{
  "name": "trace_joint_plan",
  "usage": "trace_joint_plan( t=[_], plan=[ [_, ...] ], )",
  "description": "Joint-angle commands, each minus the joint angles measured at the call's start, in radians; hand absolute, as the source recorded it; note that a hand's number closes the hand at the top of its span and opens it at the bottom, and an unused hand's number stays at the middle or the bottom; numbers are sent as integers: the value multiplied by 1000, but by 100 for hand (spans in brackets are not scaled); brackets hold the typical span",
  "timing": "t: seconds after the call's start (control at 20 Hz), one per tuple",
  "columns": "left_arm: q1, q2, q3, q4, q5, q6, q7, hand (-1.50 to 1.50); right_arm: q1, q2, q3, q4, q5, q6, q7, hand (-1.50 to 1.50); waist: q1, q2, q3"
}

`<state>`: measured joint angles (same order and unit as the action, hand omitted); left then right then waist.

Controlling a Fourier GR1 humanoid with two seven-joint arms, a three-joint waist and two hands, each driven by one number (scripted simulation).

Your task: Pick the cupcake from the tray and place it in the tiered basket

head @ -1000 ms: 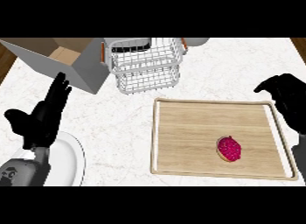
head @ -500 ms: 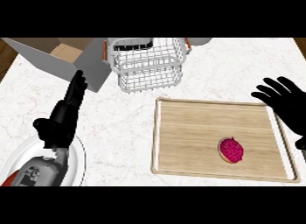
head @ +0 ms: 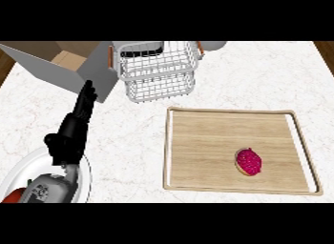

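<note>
I've got the white marble bench (head: pixel 268 76) filling my view, wood floor showing at both upper corners. Biggest thing on it is the wooden tray (head: pixel 219 138), sitting right of centre, pale rim all round. Up at the far edge I see an open cardboard box (head: pixel 54 64) on the left, and just beside it the wire tiered basket (head: pixel 159 71), its lower tier reaching toward the tray's far left corner but apart from it. A white plate (head: pixel 22 174) sits at the near left, partly under my left forearm. My left robot hand (head: pixel 71 131) stands edge-on above the bench, fingers straight and together, pointing toward the box, holding nothing. Right robot hand isn't showing at all. The cupcake (head: pixel 249 161), pink-topped, lies on the tray's right half, toward the near rim, untouched
</note>
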<state>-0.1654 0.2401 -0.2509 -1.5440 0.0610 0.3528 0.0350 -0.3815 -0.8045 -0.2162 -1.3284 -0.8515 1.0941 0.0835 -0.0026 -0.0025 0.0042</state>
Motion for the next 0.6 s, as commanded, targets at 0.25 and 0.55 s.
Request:
trace_joint_plan(
  t=[0.25,0.55],
  plan=[
    [9,-10,1,7,-9,3,-22,0,-69,-26,-82,-426,428,109,-27,-150,4,3,0],
    [25,-41,-5,35,-22,5,-67,0,51,55,-60,-633,628,124,-78,-150,-1,5,-2]
  ],
)
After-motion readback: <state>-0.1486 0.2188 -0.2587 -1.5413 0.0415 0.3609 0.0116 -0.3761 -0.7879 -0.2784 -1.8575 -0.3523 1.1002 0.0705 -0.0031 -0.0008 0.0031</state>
